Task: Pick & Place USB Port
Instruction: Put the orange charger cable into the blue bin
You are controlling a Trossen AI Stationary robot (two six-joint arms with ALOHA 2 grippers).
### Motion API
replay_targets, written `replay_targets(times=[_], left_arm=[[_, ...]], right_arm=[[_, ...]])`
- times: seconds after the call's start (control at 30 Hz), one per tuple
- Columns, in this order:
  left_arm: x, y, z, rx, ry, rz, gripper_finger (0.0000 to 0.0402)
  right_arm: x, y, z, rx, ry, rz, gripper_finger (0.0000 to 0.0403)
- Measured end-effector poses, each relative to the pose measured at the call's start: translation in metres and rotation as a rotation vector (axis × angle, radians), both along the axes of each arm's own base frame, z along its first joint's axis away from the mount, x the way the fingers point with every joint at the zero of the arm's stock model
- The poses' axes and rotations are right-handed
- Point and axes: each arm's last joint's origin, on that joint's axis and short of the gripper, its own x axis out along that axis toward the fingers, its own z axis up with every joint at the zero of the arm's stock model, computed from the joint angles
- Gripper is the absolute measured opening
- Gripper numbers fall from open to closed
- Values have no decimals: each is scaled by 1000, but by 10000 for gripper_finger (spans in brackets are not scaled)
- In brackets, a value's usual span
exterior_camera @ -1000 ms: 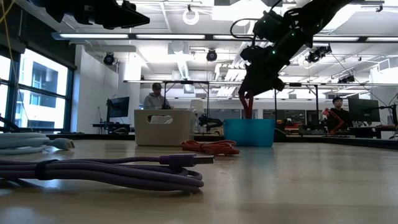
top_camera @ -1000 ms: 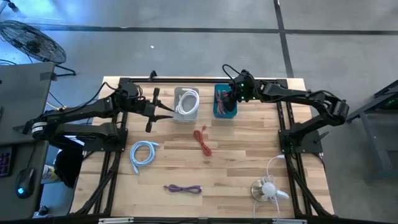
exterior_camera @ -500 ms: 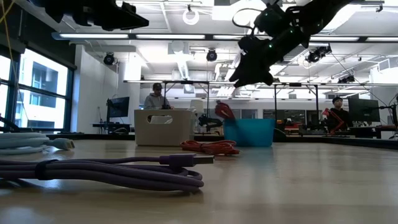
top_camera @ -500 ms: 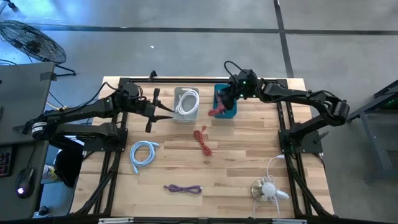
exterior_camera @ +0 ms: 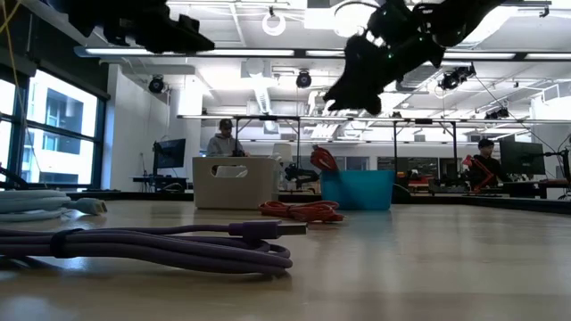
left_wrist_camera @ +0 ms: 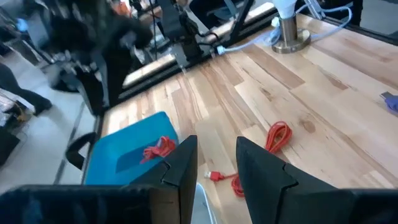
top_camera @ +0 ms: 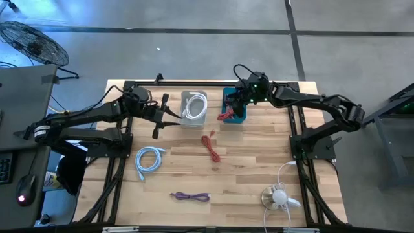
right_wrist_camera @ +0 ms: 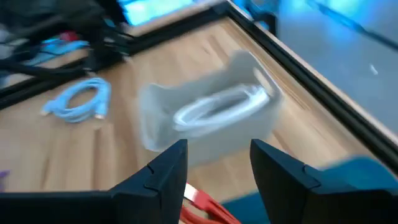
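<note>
A blue bin (top_camera: 234, 107) stands at the table's far side. A red cable (top_camera: 224, 116) lies in it, and a loop (exterior_camera: 323, 159) sticks up over the bin's rim. My right gripper (top_camera: 237, 102) hovers open and empty above the bin, high above it in the low view (exterior_camera: 352, 85). Its wrist view (right_wrist_camera: 217, 165) looks toward a white bin (right_wrist_camera: 211, 118). My left gripper (top_camera: 162, 115) hovers open and empty to the left of the white bin (top_camera: 194, 107), which holds a white cable. A second red cable (top_camera: 210, 146) lies on the table.
A light-blue cable (top_camera: 149, 158) lies at mid-left and a purple cable (top_camera: 191, 196) near the front edge. A white device on a round base (top_camera: 278, 197) stands at the front right. Bare wood lies between the cables. People sit in the room behind the table.
My right gripper has let go of the red cable over the blue bin. The cable has dropped in, and a loop is left standing over the rim. The gripper has then risen and tipped away from the bin.
</note>
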Motion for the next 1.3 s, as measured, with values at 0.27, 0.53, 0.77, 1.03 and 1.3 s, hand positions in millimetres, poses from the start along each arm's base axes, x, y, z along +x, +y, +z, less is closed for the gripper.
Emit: replay_targets(times=[0.27,0.53,0.77,1.03,1.3], left_arm=[[29,-2,-26,21,115,-48,107],[53,-18,-52,224,217,-105,108],[67,-28,-55,323,321,34,108],[88,-31,-45,299,518,25,109],[110,-35,-57,261,666,-39,109]], right_arm=[[2,35,30,-120,-144,242,167],[1,76,41,-164,-161,405,167],[2,96,33,-155,-66,437,167],[4,110,31,-169,-41,452,167],[5,124,31,-169,-46,504,167]])
